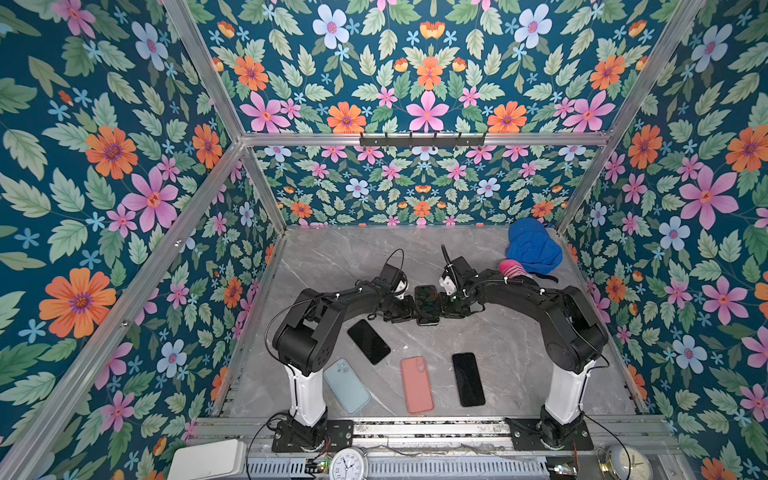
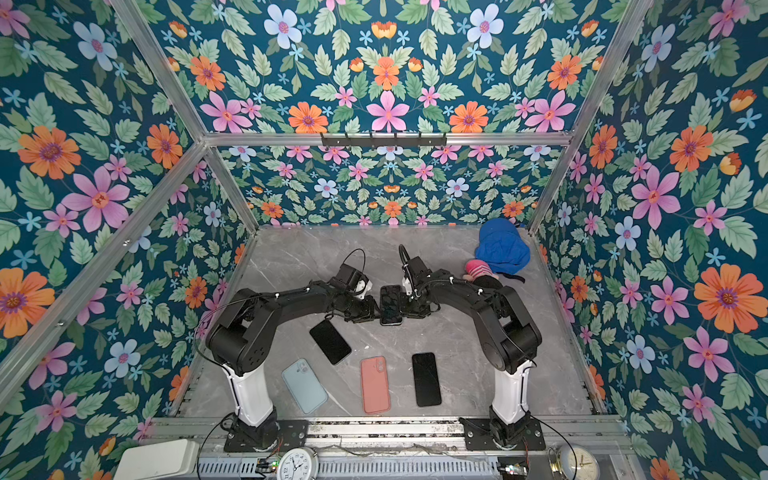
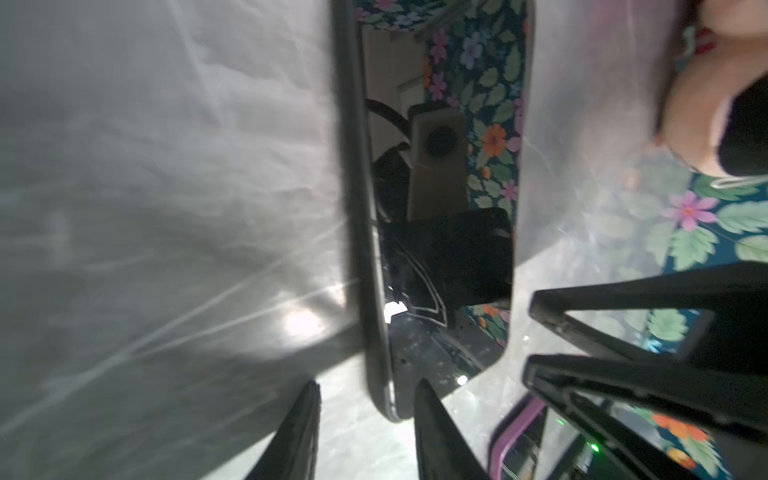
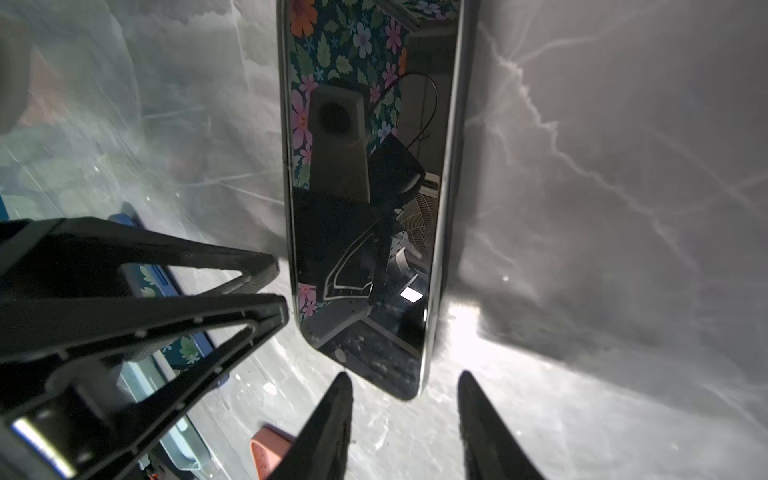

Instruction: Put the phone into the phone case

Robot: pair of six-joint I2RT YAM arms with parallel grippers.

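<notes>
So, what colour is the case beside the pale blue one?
Salmon-pink case, clearest in a top view.

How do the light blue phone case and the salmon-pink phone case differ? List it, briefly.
Colour: the light blue phone case is pale blue, while the salmon-pink phone case is orange-pink.
Pose: the blue one lies slanted, the pink one nearly straight front to back.
Place: in both top views the blue one lies left of the pink one.
Shared: both lie flat, open side up, on the grey marble table.

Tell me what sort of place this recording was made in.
Probably a purpose-built robot test booth: floral panels on an aluminium frame, left arm and right arm bolted to a rail by a marble-look tabletop, a black phone and peach case laid out.
</notes>
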